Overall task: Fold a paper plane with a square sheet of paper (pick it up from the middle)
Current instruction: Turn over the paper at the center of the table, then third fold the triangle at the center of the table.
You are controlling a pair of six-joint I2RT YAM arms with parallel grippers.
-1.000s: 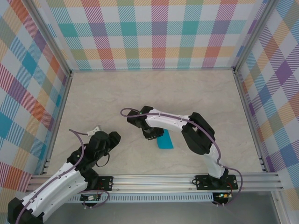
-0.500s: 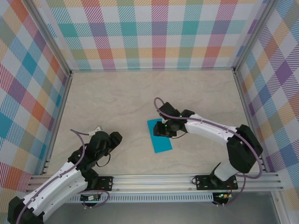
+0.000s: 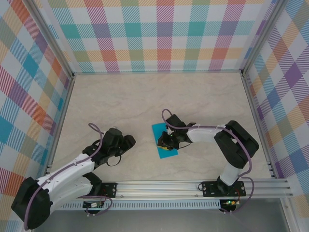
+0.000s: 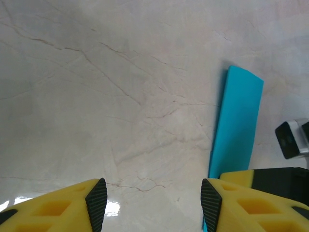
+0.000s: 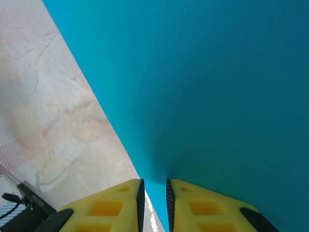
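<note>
Two arms close on the paper (image 3: 158, 131) – a narrow folded teal strip lying just right of the table's (image 3: 120, 101) centre, where it lay half a second ago. In that time the right tool (image 3: 165, 144) has shifted only a little over the strip's middle. Its pads are still a small gap apart where the paper's left edge runs between them, which doesn't look like a pinch yet, though the close wrist view leaves some doubt. The left tool (image 4: 149, 203) has edged in a little and now hovers low, still well left of the strip, jaws spread and empty. The paper is a strip rather than a dart, so this looks like both arms setting up the next crease.
</note>
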